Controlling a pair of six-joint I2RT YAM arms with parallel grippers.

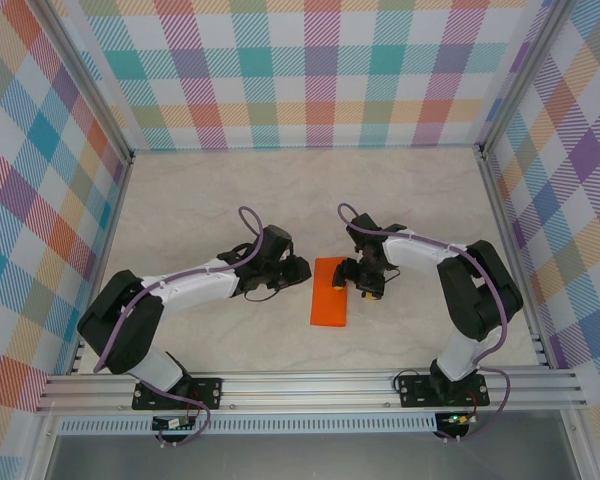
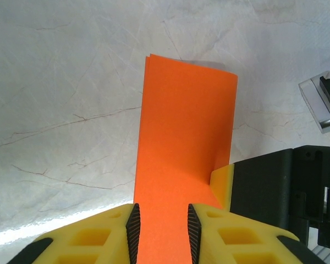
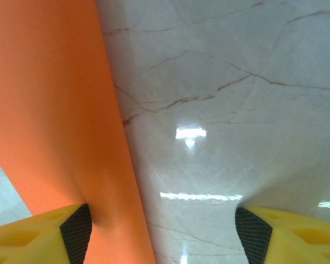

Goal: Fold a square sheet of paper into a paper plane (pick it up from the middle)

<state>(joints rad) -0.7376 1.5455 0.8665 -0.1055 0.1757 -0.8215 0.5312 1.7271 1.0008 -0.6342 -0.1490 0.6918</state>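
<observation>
The paper [image 1: 330, 292] is folded down to a narrow orange strip. It lies flat on the marble-look surface [image 1: 230, 200], about mid-way across and a bit nearer the arm bases than the back wall. In the top view it runs more or less front to back, slightly tilted, with its far end sitting between the two arms' tips.

The left pincer [image 2: 163, 234] comes in from the left at that far end. In its wrist cam the two black pads [image 2: 133, 231] stand a modest gap apart, with orange showing all the way between them. The strip's left edge lines up with the left pad and its other side runs under the right finger. So it's parted and hovering above the paper, not pinching it. At the strip's far corner you can just make out two layers, slightly offset.

The right pincer [image 3: 165, 234] is spread wide, with part of the strip and bare surface between its jaws. The paper runs along the pad [image 3: 77, 231] on the left of its wrist view. In the left cam, one of its yellow fingers [image 2: 223, 184] touches the strip's right edge, and the paper curls up a little there.

The plaid walls [image 1: 320, 60] box in the whole setup.
</observation>
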